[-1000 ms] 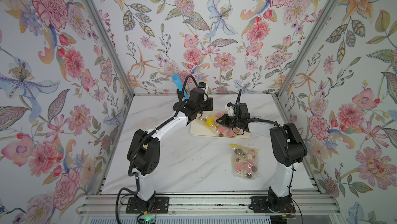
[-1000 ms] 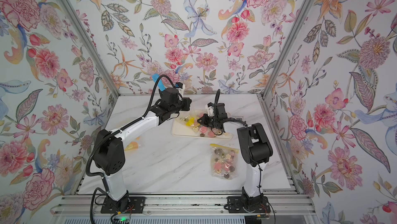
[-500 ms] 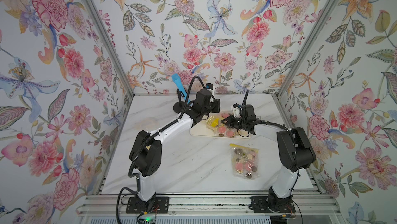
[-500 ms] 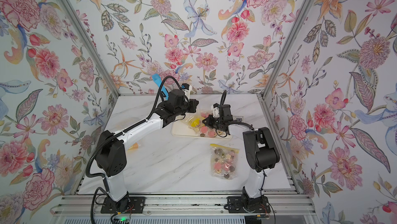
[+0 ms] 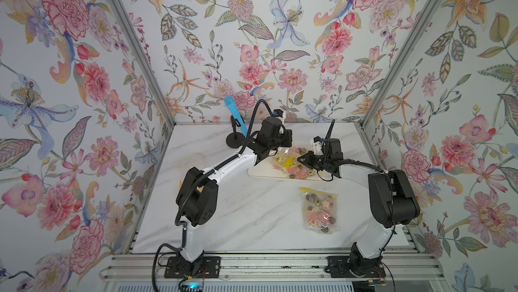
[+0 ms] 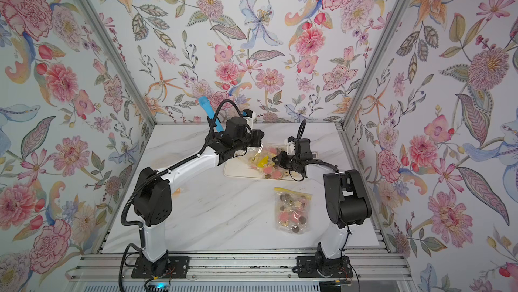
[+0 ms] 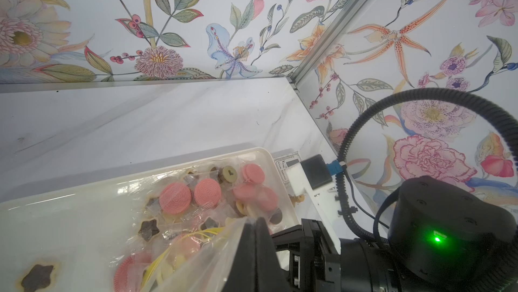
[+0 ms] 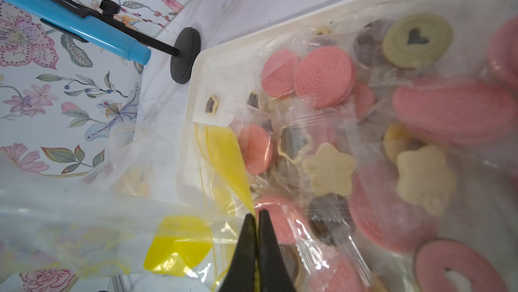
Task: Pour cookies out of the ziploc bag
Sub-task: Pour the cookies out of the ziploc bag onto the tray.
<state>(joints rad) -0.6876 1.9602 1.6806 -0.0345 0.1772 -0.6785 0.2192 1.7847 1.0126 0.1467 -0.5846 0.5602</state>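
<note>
A clear ziploc bag [image 5: 288,161] with a yellow zip strip hangs low over a cream tray [image 5: 258,172] at the back of the table. My left gripper [image 7: 256,220] is shut on the bag's clear film [image 7: 201,254]. My right gripper [image 8: 257,215] is shut on the bag by its yellow strip [image 8: 179,243]. In both top views the left gripper [image 5: 281,151] and right gripper [image 5: 300,160] face each other across the bag [image 6: 262,161]. Cookies [image 7: 176,198], pink rounds, tan rounds and star shapes [image 8: 329,172], lie in the tray, many behind clear plastic.
A second bag full of cookies [image 5: 318,210] lies flat on the marble table in front of the right arm [image 6: 291,210]. A blue tool on a black stand [image 5: 235,116] rises behind the tray's left end. Flowered walls close in the back and both sides.
Both grippers have shifted to the right over the tray, carrying the bag with them. Both stay shut.
</note>
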